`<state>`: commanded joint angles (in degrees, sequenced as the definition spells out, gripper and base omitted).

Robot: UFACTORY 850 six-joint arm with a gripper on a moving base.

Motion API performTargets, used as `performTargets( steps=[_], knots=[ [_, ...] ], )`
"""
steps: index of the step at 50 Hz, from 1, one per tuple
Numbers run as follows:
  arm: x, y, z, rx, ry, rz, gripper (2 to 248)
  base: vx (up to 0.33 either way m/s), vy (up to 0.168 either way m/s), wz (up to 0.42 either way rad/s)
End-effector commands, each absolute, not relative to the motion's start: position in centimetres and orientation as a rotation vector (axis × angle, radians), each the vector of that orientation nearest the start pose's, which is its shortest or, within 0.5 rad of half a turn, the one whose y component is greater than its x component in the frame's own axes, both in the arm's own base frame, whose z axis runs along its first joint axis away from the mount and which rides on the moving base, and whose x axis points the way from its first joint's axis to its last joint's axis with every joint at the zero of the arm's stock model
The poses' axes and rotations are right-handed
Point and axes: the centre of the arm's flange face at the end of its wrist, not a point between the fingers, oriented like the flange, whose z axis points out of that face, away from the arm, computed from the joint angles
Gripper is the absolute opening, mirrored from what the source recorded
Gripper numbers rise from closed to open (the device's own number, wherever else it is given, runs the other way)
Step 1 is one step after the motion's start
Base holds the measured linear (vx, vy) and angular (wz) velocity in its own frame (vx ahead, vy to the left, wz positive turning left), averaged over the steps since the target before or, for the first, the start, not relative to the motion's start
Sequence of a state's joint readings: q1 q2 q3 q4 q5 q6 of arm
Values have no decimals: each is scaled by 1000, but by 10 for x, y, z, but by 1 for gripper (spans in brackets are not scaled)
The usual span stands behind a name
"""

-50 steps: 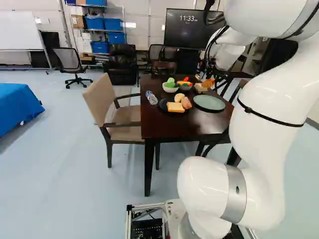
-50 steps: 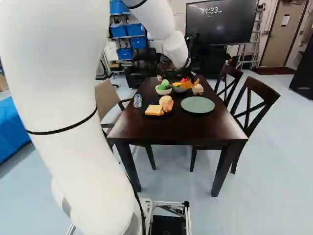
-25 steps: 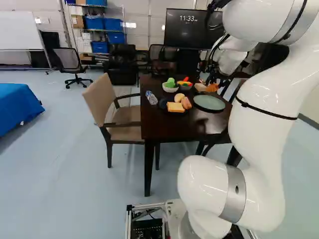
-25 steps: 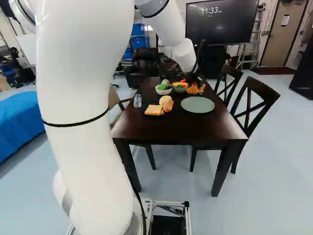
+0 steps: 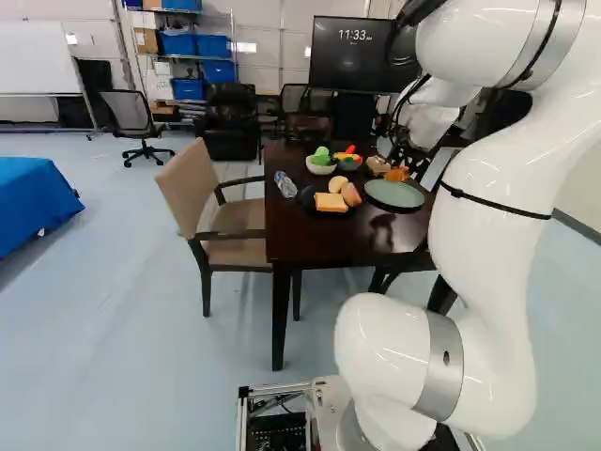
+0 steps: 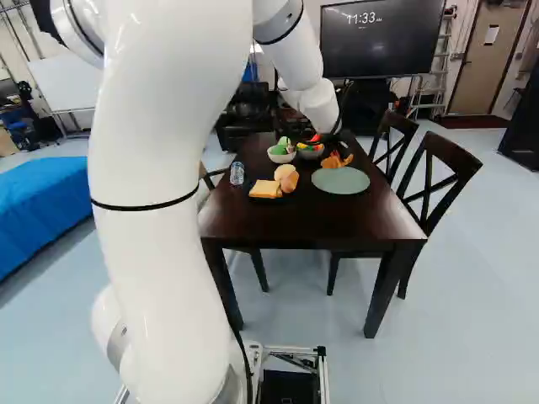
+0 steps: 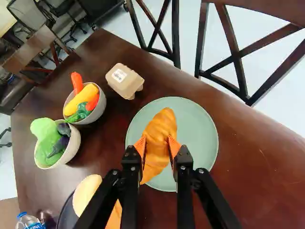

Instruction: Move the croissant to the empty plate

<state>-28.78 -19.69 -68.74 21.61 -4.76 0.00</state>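
Note:
In the left base view my gripper point(image 5: 402, 158) is over the far side of the table, with the orange-brown croissant point(image 5: 397, 174) beneath it. The wrist view has the gripper point(image 7: 158, 146) shut on the croissant point(image 7: 161, 131), an orange pad pressed to each side. Behind the croissant in that view lies the round pale green plate point(image 7: 201, 126), with nothing else on it. The croissant appears above the plate's far part in the right base view; whether it touches the plate I cannot tell.
A dark plate point(image 5: 310, 202) holds bread and rolls. Two bowls of toy vegetables point(image 7: 97, 110) point(image 7: 71, 149), an egg carton point(image 7: 125, 81) and a bottle point(image 6: 237, 173) share the dark table point(image 6: 295, 227). Chairs point(image 6: 438, 181) point(image 5: 192, 188) flank it.
My arm has carried the gripped croissant nearer and lower, from around the egg carton toward the green plate. In the right base view it shifted rightward. The base has stayed put.

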Motion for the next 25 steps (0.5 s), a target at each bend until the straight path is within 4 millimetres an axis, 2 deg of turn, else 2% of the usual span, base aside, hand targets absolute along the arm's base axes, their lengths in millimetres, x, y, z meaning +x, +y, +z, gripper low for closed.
performTargets(
  steps=[25],
  knots=[
    [554,-303,469,-2674,1242,-1135,84,0,0,0]
  ],
)
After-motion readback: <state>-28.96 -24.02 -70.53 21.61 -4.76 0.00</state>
